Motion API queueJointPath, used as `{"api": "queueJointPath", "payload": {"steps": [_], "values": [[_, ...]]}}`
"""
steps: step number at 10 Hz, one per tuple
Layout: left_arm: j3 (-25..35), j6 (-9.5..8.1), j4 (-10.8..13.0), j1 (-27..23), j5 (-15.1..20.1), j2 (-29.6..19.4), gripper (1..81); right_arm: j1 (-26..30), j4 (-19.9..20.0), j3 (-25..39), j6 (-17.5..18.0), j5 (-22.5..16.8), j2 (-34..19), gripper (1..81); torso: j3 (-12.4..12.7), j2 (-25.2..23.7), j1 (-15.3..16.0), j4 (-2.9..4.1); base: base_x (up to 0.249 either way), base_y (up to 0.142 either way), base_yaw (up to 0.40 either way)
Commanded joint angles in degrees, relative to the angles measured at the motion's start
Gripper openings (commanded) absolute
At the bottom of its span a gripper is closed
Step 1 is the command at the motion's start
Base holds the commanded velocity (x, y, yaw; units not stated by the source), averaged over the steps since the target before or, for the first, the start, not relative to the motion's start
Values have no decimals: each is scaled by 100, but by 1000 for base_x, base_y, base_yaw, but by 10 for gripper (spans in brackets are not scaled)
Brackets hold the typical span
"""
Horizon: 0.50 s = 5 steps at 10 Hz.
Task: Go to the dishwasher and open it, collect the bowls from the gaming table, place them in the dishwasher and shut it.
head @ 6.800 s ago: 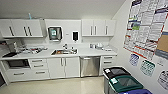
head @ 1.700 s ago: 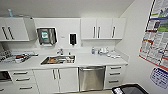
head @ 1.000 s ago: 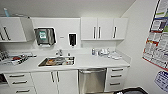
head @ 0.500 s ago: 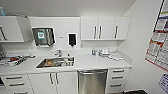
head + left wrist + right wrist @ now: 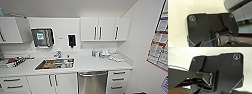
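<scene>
The dishwasher (image 5: 92, 82) sits under the white counter, right of the sink, in the head view. Its brushed steel front is closed, with a bar handle along the top edge. It stands straight ahead and close, low in the picture. The bowls and the gaming table are out of view. The wrist views give me the robot's own dark plates over a pale floor; I cannot make out either gripper's fingers.
A steel sink (image 5: 55, 63) with items in it lies left of the dishwasher. White drawers (image 5: 118, 80) flank it on the right, cabinet doors (image 5: 53, 81) on the left. Small items (image 5: 106, 53) crowd the counter's back right. A postered wall (image 5: 160, 47) closes the right side.
The whole kitchen view has grown and shifted as the camera drove nearer; the dishwasher now sits closer and lower in the picture. Nothing in the scene itself has moved.
</scene>
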Motion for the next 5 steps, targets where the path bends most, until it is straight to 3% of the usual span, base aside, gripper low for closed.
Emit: {"api": "queueJointPath", "payload": {"steps": [1, 5], "values": [[59, 56, -14, -363, 274, -112, 811, 311, -47, 77, -4, -265, -116, 811, 0, 0, 0, 0, 89, 0, 0], [59, 56, -14, -363, 274, -121, 811, 302, -47, 86, -12, -265, -116, 811, 2, -2, -11, 0, 86, 0, 0]]}}
